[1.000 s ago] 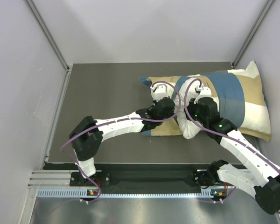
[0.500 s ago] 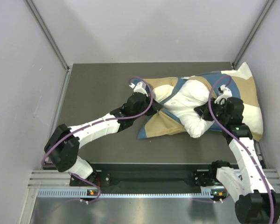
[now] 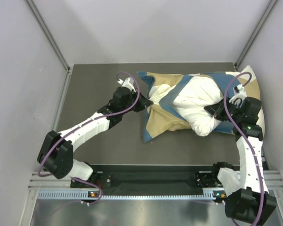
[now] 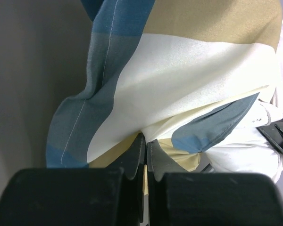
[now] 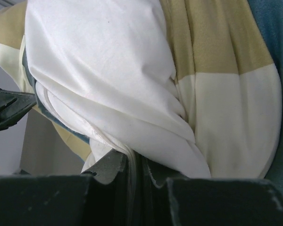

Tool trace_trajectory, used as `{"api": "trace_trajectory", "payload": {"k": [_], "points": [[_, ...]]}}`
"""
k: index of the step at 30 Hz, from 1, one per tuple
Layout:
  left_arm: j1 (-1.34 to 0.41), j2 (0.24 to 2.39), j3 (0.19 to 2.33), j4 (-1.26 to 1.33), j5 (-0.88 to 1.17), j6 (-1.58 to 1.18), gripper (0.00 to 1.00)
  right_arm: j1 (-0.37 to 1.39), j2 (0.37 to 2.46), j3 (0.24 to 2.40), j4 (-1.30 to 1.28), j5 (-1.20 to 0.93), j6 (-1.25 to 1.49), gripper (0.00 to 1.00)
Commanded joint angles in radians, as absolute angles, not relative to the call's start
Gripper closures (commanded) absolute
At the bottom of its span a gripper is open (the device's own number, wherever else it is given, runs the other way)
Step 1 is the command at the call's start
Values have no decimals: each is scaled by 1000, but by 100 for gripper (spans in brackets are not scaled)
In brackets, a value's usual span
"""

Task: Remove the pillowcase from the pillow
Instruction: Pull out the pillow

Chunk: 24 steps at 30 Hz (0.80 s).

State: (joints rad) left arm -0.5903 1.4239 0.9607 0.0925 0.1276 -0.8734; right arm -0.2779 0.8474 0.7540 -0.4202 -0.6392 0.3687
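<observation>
left hand point(image 3: 144, 101): clamping shut on a fold of the pillowcase point(image 3: 162, 121) at its loose open end, with the arm reaching out over the left of the table point(image 3: 94, 89)
right hand point(image 3: 218, 111): pinching shut on a bunched fold of the pillow point(image 3: 195, 99)
why held so: the grips are sitting on opposite sides, so one is probably anchoring the cushion while the other is peeling the cover away
pillow place: lying on the right half of the table, white middle bulging out of the cover
pillowcase place: mouth held by the left hand at the pillow's left end, the rest wrapping the pillow's far end
around: right wall point(image 3: 278, 56) standing just beside the covered corner; cables looping over both arms
in the way: wall crowding the right arm; bunched cloth at the pillow's waist is likely to snag
</observation>
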Motion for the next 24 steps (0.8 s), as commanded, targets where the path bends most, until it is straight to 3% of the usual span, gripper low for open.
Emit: {"api": "trace_trajectory", "payload": {"k": [1,7,11,12,13,14,15,17,23,24], "points": [[-362,1368,948,-97,-452,-710,100,-477,857,782,-385,-156,291,100],[-586,1456,1051,-54,-485,-698,100,-387,838,755,-362,-241,267,100],[-679,1483,1084,21,-414,-738,100,-189,790,799,-405,-189,223,100],[-702,1477,1081,43,-393,-738,100,-161,785,813,-416,-186,213,96],[-725,1468,1080,99,-343,-729,100,-111,782,846,-454,-186,200,85],[-726,1468,1081,100,-316,-720,100,-89,779,865,-472,-181,193,85],[-748,1463,1086,144,-293,-710,100,-69,778,883,-488,-173,187,59],[-788,1468,1110,153,-276,-678,100,-25,764,940,-537,-167,167,29],[-831,1476,1155,135,-261,-649,100,98,758,1156,-615,-193,106,1],[-831,1473,1152,133,-261,-650,100,113,770,1185,-627,-212,100,0]]}}
